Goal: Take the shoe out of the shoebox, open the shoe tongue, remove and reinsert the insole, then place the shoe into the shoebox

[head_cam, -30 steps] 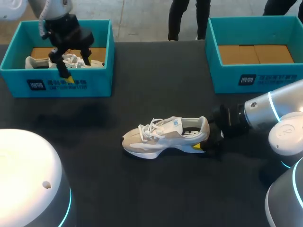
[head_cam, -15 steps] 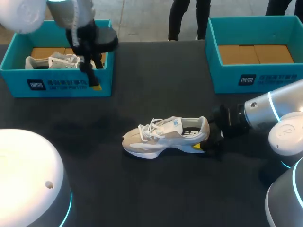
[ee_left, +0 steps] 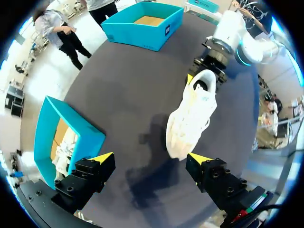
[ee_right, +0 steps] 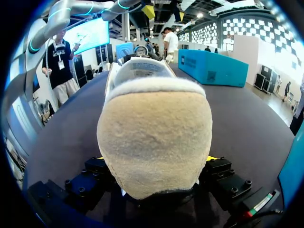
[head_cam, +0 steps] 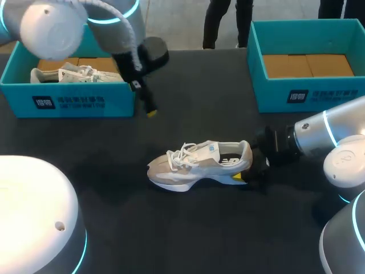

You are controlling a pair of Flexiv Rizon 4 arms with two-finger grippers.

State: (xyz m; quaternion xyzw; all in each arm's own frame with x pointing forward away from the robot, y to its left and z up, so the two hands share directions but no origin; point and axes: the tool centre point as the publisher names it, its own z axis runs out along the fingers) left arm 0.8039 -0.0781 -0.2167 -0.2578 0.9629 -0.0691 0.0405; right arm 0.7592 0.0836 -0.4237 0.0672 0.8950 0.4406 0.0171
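Shoe [head_cam: 197, 165] lies left-right, heel clamped in right claw [head_cam: 248, 168]; left claw [head_cam: 147, 107], wide open and empty, hovers high by the left box.

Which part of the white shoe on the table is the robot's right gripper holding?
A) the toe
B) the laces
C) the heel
C: the right gripper is closed around the heel end of the shoe, and the laces and toe point away from it across the table.
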